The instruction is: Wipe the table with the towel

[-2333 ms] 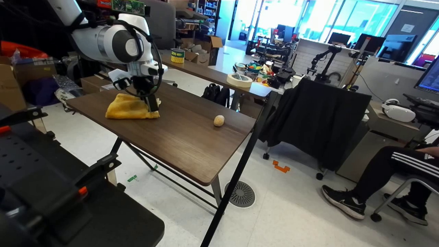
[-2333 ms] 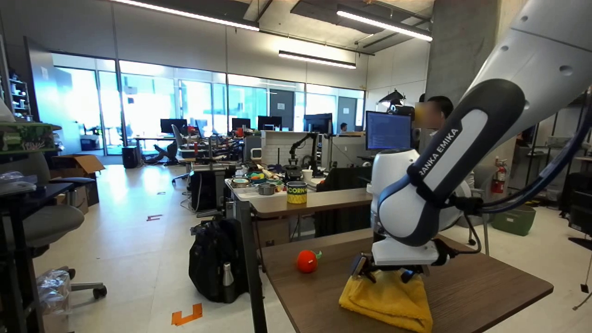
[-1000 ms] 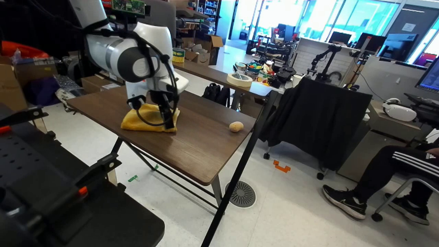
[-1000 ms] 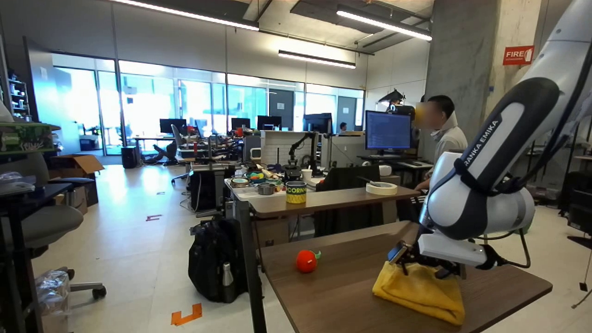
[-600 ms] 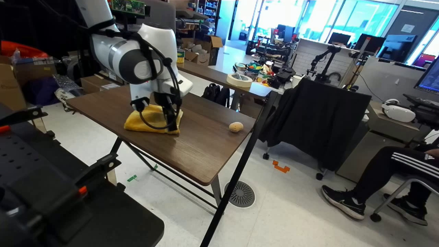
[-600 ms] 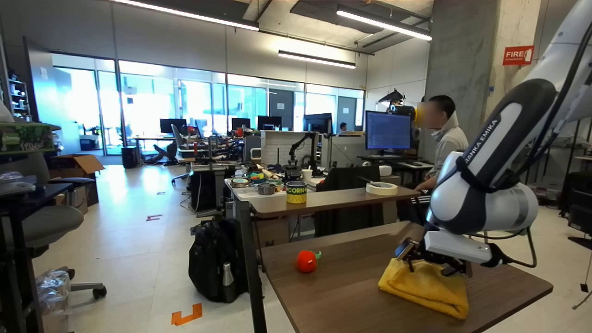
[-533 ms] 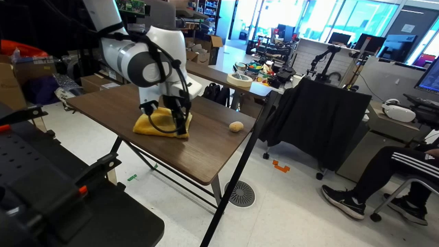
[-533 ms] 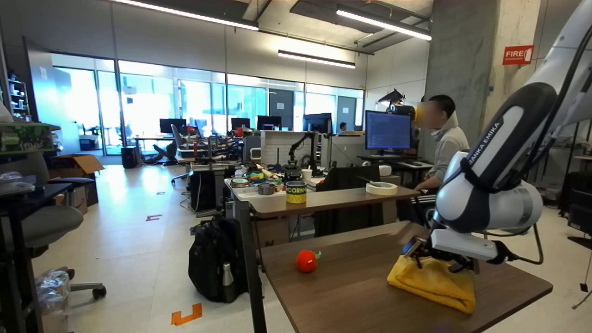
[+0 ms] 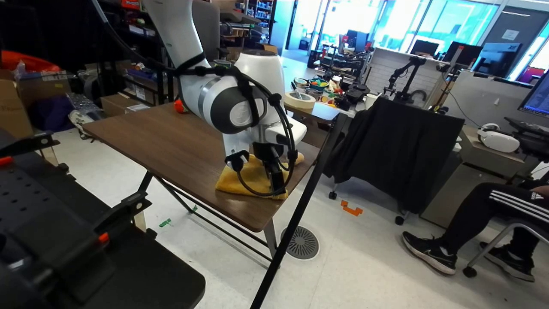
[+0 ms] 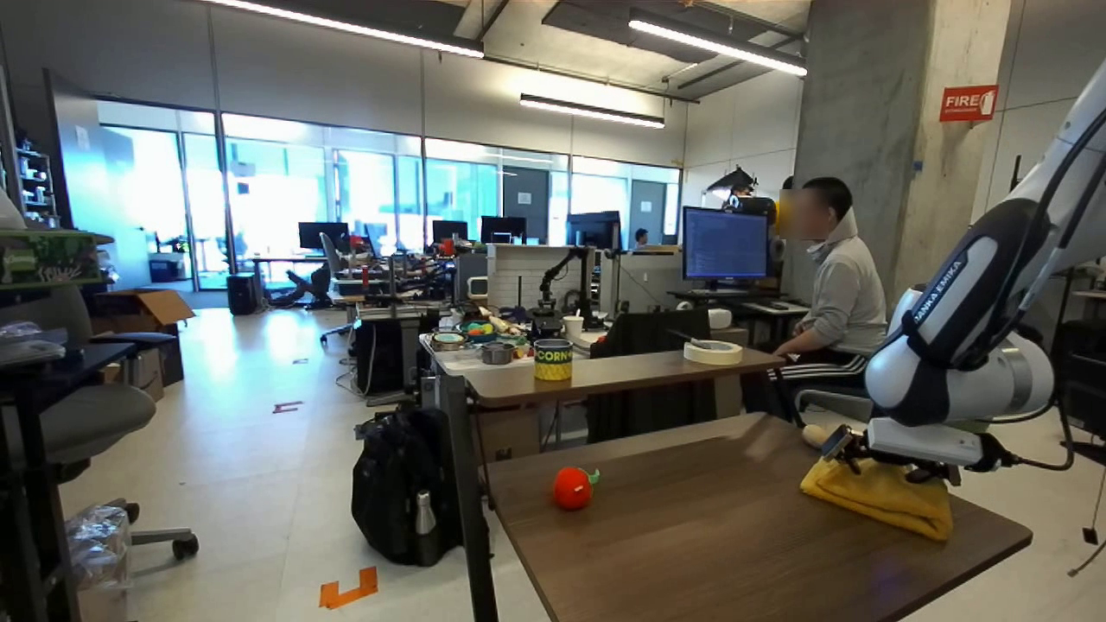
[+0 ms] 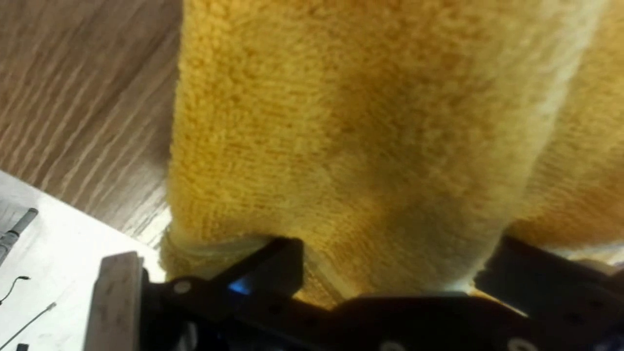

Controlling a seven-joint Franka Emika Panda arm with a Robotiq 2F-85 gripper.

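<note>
Towel (image 10: 881,499) on table (image 10: 674,527) under gripper (image 11: 390,268) | arm (image 9: 227,109) bent downward | fingers (image 11: 283,267) touching it (spread wide)

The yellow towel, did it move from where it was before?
Yes. In an exterior view, the yellow towel has moved across the brown table, farther from the round red thing, which sits in the same place as before.

The white arm (image 9: 240,116) wears black cables (image 9: 274,99) — and EMIKA lettering (image 10: 938,290).
</note>
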